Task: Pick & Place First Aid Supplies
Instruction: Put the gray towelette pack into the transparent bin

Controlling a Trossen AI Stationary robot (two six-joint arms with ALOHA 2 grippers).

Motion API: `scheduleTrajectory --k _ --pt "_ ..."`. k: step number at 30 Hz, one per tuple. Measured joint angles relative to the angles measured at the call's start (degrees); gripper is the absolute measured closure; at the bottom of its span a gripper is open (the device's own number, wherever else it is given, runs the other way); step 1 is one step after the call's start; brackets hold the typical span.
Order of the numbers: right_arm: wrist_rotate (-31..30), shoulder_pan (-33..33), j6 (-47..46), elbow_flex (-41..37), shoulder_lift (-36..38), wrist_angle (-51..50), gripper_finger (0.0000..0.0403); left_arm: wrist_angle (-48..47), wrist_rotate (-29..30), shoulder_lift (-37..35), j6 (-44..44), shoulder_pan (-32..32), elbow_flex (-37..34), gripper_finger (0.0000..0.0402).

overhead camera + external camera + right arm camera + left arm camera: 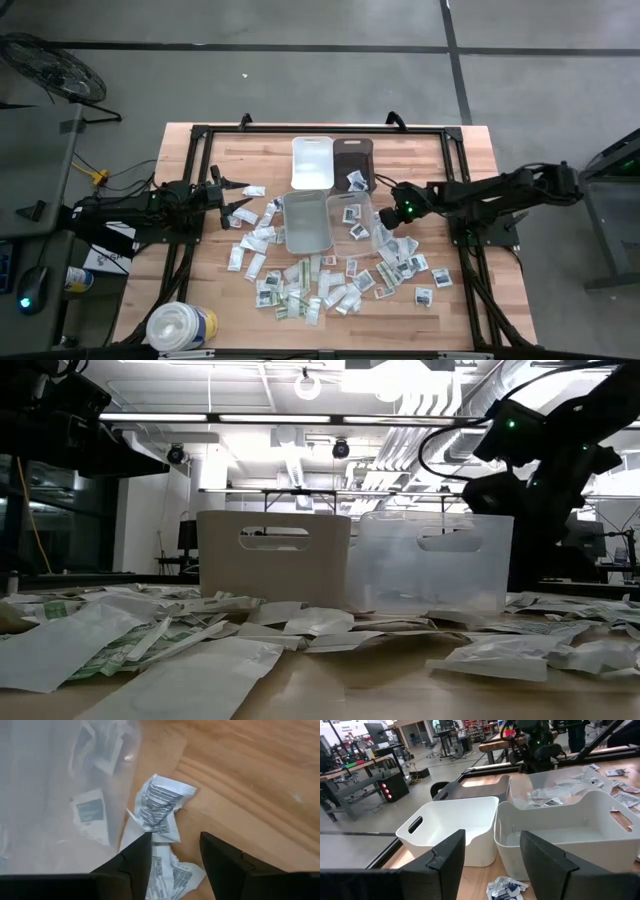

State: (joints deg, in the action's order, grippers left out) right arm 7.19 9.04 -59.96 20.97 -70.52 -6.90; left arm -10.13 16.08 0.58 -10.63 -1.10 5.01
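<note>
Small flat paper packets [300, 285], white with dark or green print and mostly creased, lie strewn over the pale butcher-block wooden table [470, 300], thickest in front of the four smooth rectangular plastic bins. Those bins stand touching in a block: an opaque white bin [311, 161], a dark brown bin [352, 157], an opaque grey bin [305, 221] and a clear bin [350, 215] with several packets inside.

The right gripper [172, 852] hangs low just beside the clear bin's outer wall, fingers parted and empty, over a crumpled white packet [159, 810] with fine black print; only its wrist view shows this wrinkled texture and the packets blurred through the translucent wall.

The left gripper [490, 855] waits at the table's left side, fingers spread and empty, facing the bins.

The low view shows the bins' cut-out handle slots. The high view alone shows a big white round tub [182, 327] at the near left corner.
</note>
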Motion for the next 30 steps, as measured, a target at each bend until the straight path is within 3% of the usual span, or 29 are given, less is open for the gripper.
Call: scheduleTrajectory --k 12,24,30 --pt "-0.2 0.0 0.5 0.0 -1.9 2.3 0.029 0.0 0.0 0.0 0.0 0.0 0.0 0.0213" --pt "-1.7 0.0 2.1 0.0 -1.9 2.4 0.0396 0.0 0.0 0.0 0.0 0.0 0.0 0.0213" --pt "-3.5 0.0 3.6 0.0 -0.4 2.3 0.0402 0.0 0.0 0.0 0.0 0.0 0.0 0.0213"
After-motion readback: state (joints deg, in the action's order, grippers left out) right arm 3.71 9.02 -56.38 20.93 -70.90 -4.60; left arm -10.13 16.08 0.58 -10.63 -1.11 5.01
